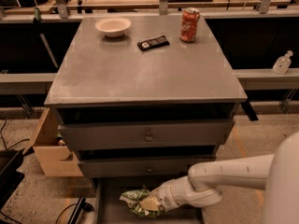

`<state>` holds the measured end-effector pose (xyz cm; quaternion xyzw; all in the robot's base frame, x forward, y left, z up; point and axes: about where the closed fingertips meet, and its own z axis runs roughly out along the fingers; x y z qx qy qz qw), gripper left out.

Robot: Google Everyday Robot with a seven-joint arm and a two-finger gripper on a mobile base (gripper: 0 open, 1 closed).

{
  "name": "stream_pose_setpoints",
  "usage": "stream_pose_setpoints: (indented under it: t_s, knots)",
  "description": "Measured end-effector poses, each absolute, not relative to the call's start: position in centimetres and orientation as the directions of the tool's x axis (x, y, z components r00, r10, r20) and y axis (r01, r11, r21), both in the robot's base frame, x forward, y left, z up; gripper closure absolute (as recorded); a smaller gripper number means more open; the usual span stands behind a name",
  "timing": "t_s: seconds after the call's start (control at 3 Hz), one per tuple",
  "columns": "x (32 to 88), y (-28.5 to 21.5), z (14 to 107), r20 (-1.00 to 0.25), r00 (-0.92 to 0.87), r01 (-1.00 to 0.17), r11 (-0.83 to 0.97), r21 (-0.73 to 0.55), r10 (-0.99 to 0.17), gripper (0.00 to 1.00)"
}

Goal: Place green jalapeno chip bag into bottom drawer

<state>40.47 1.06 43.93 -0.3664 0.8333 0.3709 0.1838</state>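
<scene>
Two-finger gripper (148, 203) on white arm, clamped on crinkly green foil chip bag (132, 199), low within pulled-out grey metal bottom drawer (110, 211)

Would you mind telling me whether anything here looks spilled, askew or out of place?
Nothing stands out. The can and bowl stand upright, nothing is spilled, and the gripper holds the chip bag over the open bottom drawer.

Hand (149, 203) low over open bottom drawer (108, 208), middle drawer front (117, 168) close above.
</scene>
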Motion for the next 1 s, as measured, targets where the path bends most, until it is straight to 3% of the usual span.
stream_pose_setpoints:
  t_s: [0.33,1.0]
  knots:
    - [42.0,0.8,39.0,-0.561,-0.729,-0.685,0.425,0.592,-0.393,1.0]
    - [39.6,1.3,30.4,-0.466,-0.844,-0.536,0.398,0.745,-0.265,1.0]
